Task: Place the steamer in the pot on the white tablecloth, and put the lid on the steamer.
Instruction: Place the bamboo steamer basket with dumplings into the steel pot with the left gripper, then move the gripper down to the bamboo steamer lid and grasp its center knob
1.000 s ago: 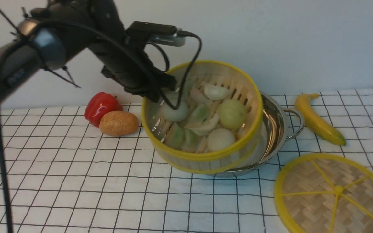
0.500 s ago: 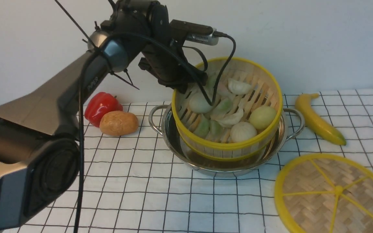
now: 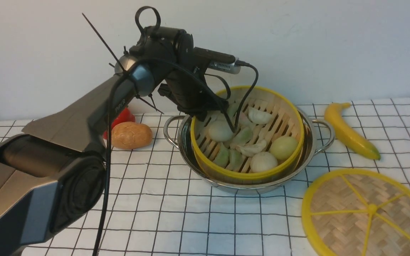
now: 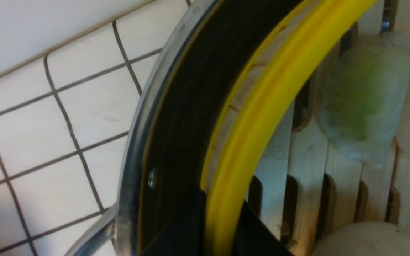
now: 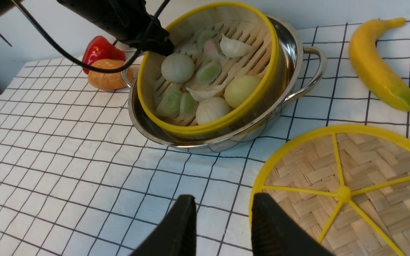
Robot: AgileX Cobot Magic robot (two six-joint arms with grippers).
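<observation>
Partly, your left arm (image 3: 84, 117) hides the pepper (image 3: 126, 116); the lid (image 3: 368, 209) is cut off. Your left gripper (image 4: 219, 213) pinches the rim of the tilted, yellow-rimmed steamer (image 3: 247, 176) in the pot (image 3: 310, 142); your right gripper (image 5: 224, 204) gapes empty.

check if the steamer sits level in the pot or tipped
Tipped: the steamer is inside the pot, far rim high in the left gripper, near rim low.

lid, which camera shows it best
Right wrist view: the lid shows largest, with weave, spokes and knob clear, though its edge is cropped. Front view shows it smaller, also cropped. Left wrist view lacks it.
</observation>
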